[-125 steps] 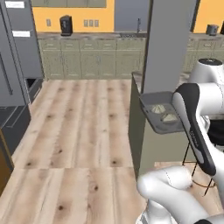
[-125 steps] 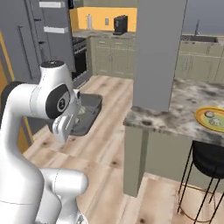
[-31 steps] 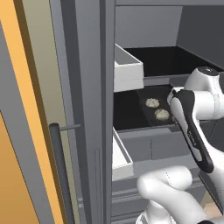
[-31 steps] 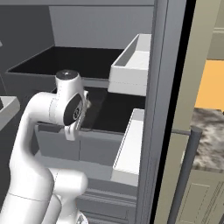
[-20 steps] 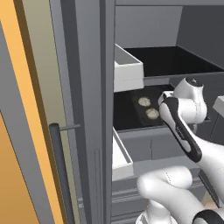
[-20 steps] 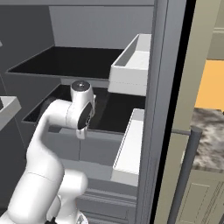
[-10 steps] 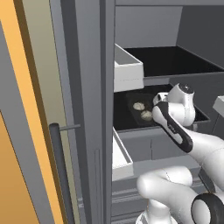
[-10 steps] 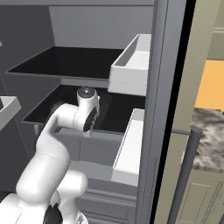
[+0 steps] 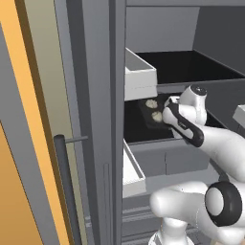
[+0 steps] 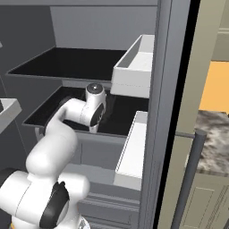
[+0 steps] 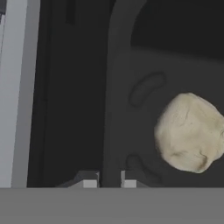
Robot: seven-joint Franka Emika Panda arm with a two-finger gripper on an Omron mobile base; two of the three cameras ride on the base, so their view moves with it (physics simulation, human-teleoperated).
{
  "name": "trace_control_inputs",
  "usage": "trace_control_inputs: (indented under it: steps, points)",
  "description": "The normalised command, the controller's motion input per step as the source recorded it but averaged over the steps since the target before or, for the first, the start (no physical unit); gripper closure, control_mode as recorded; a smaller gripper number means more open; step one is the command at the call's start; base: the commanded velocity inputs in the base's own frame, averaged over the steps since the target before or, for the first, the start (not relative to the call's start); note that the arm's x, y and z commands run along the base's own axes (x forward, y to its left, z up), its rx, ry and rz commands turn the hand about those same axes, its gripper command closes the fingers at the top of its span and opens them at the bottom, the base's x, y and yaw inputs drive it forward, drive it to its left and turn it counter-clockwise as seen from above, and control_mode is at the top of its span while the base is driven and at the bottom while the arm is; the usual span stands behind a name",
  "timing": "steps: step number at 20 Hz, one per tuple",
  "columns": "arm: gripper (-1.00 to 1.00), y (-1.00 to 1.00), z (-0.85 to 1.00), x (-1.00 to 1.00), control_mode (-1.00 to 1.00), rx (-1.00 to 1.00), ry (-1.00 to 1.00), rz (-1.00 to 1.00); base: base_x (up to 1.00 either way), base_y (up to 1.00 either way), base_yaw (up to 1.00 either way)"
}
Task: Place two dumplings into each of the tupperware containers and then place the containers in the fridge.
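One dumpling point(image 11: 189, 132) beside hand point(image 11: 106, 181)

1. The arm point(image 9: 201, 139) is glossy white, built of thick rounded tube sections.
2. Its joints are dark rings; a black-rimmed white disc caps one joint at lower right of the left base view.
3. The gripper point(image 11: 105, 180) has two small grey square-ended fingertips.

We see a lumpy, matt, doughy dumpling point(image 11: 189, 132) in a smooth grey opaque plastic container point(image 11: 131, 109); the fridge point(image 9: 95, 95) looks matt grey.
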Motion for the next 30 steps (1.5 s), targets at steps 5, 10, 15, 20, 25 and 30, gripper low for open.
trace_control_inputs:
  steps: [5,10,15,20,25,30]
  points:
    - [-1.00,0.00,0.00,0.00,-1.00,0.00,0.00,0.00,0.00,0.00,0.00]
    - [-1.00,0.00,0.00,-0.10,-1.00,0.02,-0.10,0.00,0.00,0.00,0.00]
    - [-1.00,-0.01,0.05,-0.72,-1.00,0.08,-0.32,-0.06,0.00,0.00,0.00]
    - [-1.00,0.00,0.71,-0.44,-1.00,0.04,-0.04,-0.17,0.00,0.00,0.00]
    - [-1.00,-0.03,0.59,-0.88,-1.00,0.07,0.15,-0.30,0.00,0.00,0.00]
    - [-1.00,-0.05,0.42,-0.61,-1.00,0.18,0.17,-0.52,0.00,0.00,0.00]
